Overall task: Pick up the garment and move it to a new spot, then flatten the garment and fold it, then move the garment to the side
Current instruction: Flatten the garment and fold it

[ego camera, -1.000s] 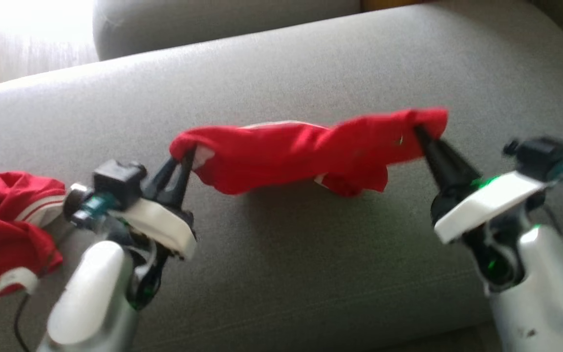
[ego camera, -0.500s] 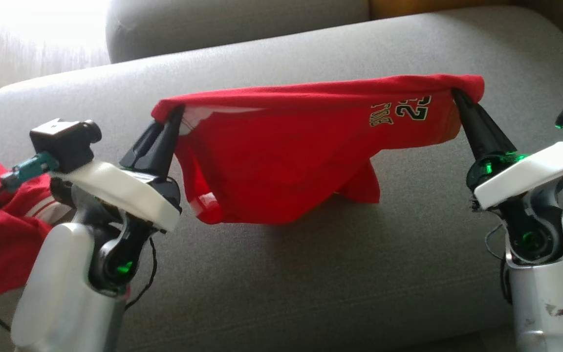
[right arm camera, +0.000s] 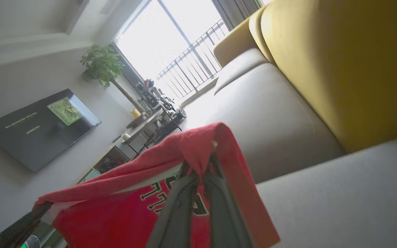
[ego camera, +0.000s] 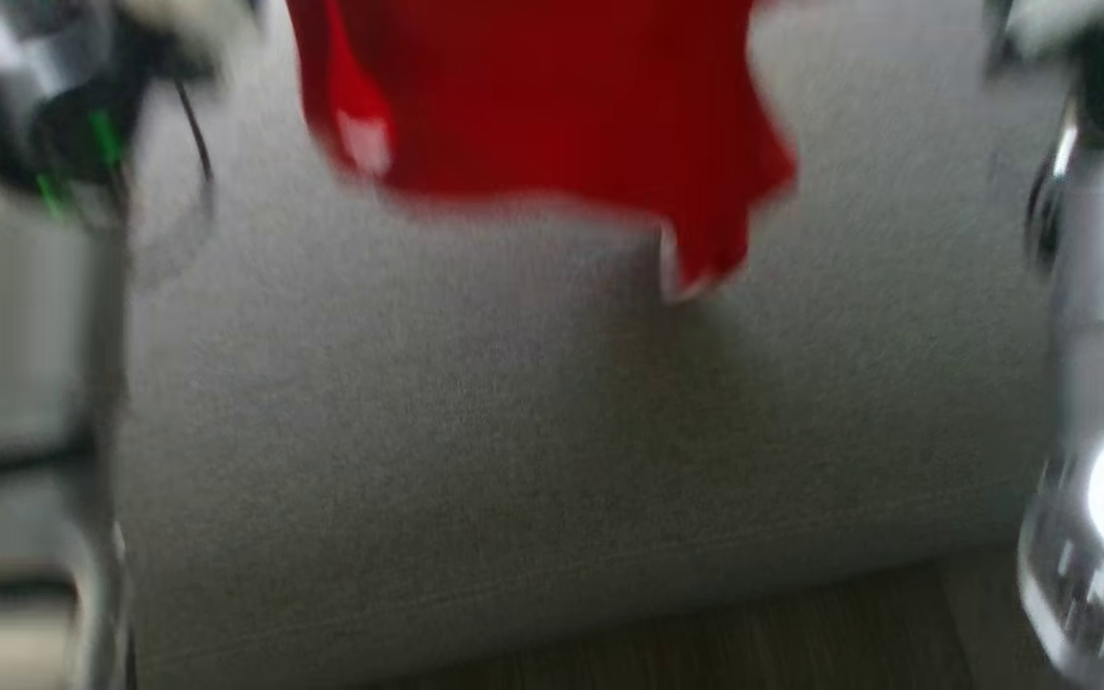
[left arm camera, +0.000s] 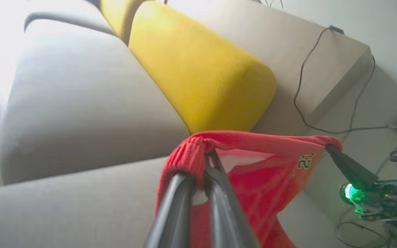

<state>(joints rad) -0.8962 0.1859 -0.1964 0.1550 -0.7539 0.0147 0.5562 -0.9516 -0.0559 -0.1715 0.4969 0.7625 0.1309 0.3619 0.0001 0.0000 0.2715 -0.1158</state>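
Pinched in left gripper, fingers pressed together: ribbed corner of red garment. Pinched in right gripper, fingers likewise squeezed tight on cloth: opposite corner. Stretched between both grippers, top edge taut, rest of cloth hanging below fingertips. Held up over grey sofa seat, yellow cushion behind. Heavily blurred in head view; lower hem dangling over seat.

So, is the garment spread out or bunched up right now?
Spread: the garment hangs stretched by its top edge between the left gripper and right gripper, each shut on it.
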